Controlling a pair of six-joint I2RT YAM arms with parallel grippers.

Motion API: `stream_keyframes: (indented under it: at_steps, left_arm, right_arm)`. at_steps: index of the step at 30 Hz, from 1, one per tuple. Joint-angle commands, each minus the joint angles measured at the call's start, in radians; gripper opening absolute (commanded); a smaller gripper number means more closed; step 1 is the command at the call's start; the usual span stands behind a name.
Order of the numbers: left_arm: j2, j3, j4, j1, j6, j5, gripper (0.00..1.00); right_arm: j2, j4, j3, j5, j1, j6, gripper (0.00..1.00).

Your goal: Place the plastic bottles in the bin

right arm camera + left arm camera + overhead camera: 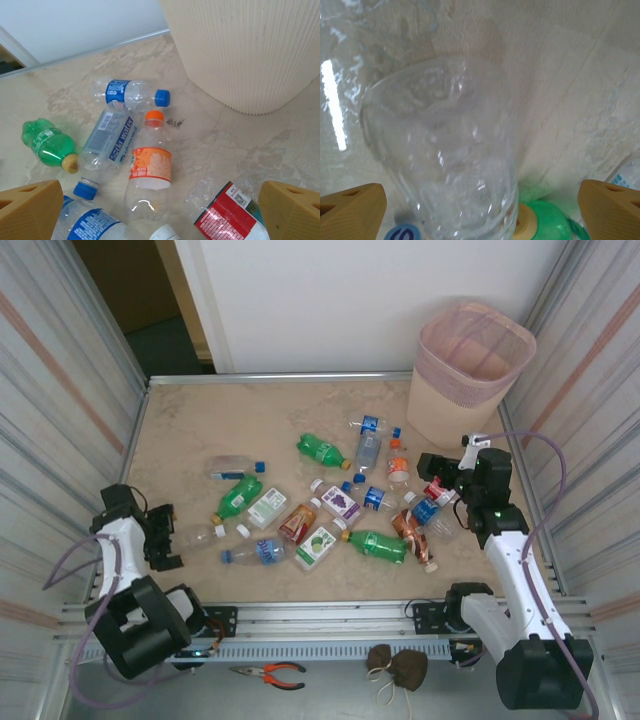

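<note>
Plastic bottles (340,502) — lying loose over the table (200,420), all outside the bin (470,380) in the far right corner. Counted: three green ones (322,451), three white fruit-labelled ones (268,508), two brownish, one red-labelled, one orange-labelled, the rest clear with blue labels or caps; sixteen or seventeen in total, hard to tell exactly. One bin. Left gripper (482,200) spread wide around one clear bottle (445,150) — pads apart from it, gripping nothing. Right gripper (160,205) also wide open, empty, above bottles near the bin.
</note>
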Motion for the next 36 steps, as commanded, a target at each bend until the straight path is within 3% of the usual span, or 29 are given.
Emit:
stream_keyframes:
  at_steps: [1,15,19,27,36]
  left_arm:
    - [0.067,0.014,0.033,0.018,0.077,0.009,0.97]
    - [0.251,0.048,0.092,0.023,0.135,-0.017,0.75]
    - [0.253,0.060,0.093,0.023,0.141,-0.017,0.63]
    - [0.179,0.135,0.053,0.023,0.195,0.003,0.56]
    - [0.020,0.153,0.301,0.022,0.287,0.240,0.48]
  right_arm:
    - [-0.026,-0.027,0.022,-0.007,0.009,0.026,0.99]
    - [-0.089,-0.063,-0.004,0.034,0.010,0.044,0.98]
    - [-0.105,-0.069,-0.004,0.043,0.009,0.052,0.98]
    - [-0.103,-0.086,0.051,0.031,0.011,0.048,0.97]
    - [-0.041,-0.090,0.169,-0.234,0.028,-0.047,0.98]
